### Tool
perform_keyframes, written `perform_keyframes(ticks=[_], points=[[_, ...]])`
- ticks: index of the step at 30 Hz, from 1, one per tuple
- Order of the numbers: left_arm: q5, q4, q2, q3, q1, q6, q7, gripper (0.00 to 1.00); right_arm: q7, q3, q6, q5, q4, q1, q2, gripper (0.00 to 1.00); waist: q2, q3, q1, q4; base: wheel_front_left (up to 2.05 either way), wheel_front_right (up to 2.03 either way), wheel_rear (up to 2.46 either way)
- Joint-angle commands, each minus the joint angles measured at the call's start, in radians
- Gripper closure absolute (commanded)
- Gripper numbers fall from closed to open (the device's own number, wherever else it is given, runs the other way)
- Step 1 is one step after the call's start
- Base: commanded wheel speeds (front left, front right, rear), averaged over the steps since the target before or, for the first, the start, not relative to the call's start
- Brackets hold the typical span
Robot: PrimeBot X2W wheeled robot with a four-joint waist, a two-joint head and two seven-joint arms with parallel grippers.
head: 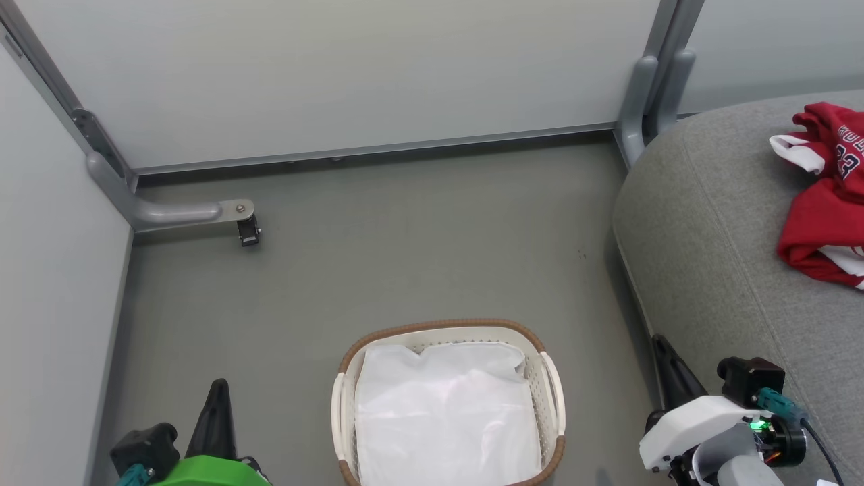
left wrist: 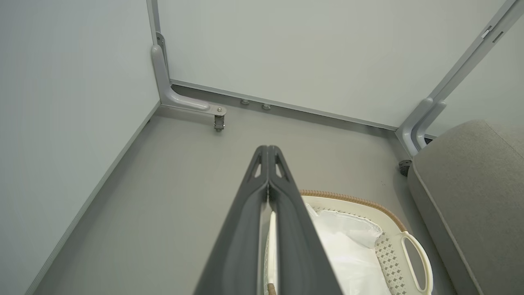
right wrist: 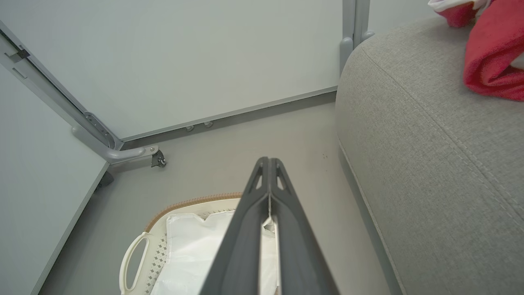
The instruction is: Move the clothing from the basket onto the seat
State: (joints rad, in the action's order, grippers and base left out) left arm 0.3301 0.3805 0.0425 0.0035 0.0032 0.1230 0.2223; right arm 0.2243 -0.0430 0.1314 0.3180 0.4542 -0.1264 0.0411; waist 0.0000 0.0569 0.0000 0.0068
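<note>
Both my pincers were fully closed and gripped nothing. My left pincer point(head: 219, 390) had its two dark fingers pressed together at the tips, with a narrow gap nearer the base, as its wrist view confirmed point(left wrist: 268, 150); it hung over the grey floor point(head: 378, 270) just left of the basket point(head: 439, 325), touching nothing. My right pincer point(head: 659, 343) was likewise shut, fingers meeting at the tips in the same way, and sat between the basket and the edge of the seat point(head: 715, 236); I could not tell whether it brushed the seat's side. The basket stood on the floor between the two pincers, and inside it lay the plain white liner point(head: 445, 412), rumpled at its far edge. The red jerseys point(head: 820, 223) lay in a crumpled heap on the seat's far right part, white trim showing and dark lettering with the number 23 facing up, well apart from both pincers. Pale partition panels point(head: 337, 74) closed off the floor behind.
</note>
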Motion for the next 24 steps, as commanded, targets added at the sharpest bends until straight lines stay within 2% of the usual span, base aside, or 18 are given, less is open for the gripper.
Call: perform_keyframes(ticks=[1,24], points=[[0.051,-0.023,0.002,0.009,-0.018,0.001,-0.009,1.00,-0.012,0.008,0.000,0.050,-0.026,-0.010,0.003,1.00,0.0000,-0.001,0.0000,0.000,0.00,0.00,0.00],[0.412,-0.059,0.005,0.039,-0.048,0.003,-0.104,1.00,-0.106,0.051,0.000,0.415,-0.083,0.000,0.005,1.00,0.0000,-0.011,0.0000,-0.001,0.00,0.00,0.00]])
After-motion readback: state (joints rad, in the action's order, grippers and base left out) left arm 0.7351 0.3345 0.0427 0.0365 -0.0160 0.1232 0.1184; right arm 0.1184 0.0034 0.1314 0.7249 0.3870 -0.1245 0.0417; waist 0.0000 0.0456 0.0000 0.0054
